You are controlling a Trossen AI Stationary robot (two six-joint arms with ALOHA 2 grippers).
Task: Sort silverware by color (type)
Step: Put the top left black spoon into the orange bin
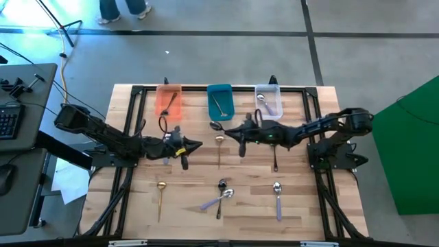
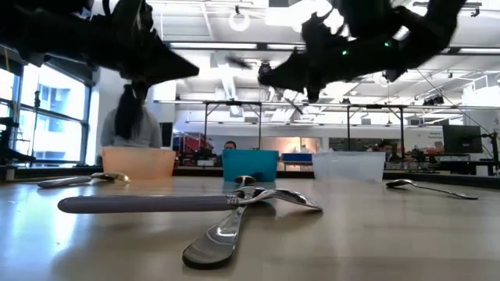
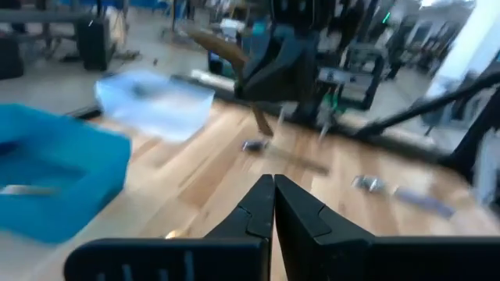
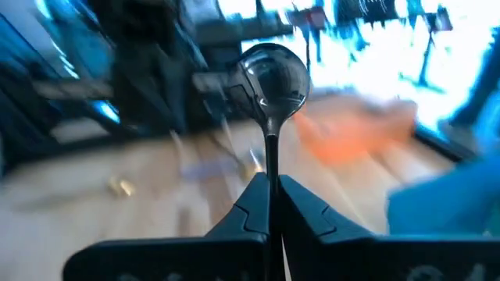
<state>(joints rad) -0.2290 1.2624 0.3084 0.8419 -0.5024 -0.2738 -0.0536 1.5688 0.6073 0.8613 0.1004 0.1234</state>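
My right gripper (image 1: pixel 226 128) hangs over the middle of the table, just near of the teal bin (image 1: pixel 219 101), and is shut on a dark spoon (image 4: pixel 272 74). The spoon's bowl (image 1: pixel 215 125) sticks out past the fingertips. My left gripper (image 1: pixel 197 145) hovers left of centre, shut and empty (image 3: pixel 273 195). Flat on the wood lie two gold spoons (image 1: pixel 219 147) (image 1: pixel 161 193), a dark spoon (image 1: pixel 275 162), a second dark spoon (image 1: pixel 221 195) crossed with a lavender-handled one (image 1: pixel 214 201), and another lavender-handled spoon (image 1: pixel 278 200). My right gripper pinches the dark spoon's thin handle (image 4: pixel 269 173) between its two fingers, just behind the bowl. The fingers lie along the handle and reach roughly level from the table's right side. The spoon is lifted clear, its bowl pointing ahead of the fingertips toward the table's left.
Three bins stand in a row along the far edge: orange (image 1: pixel 169 90) with a dark spoon, teal with a gold spoon, clear (image 1: pixel 276 103) with a silver spoon. A black frame runs around the table's rim. People stand in the room beyond.
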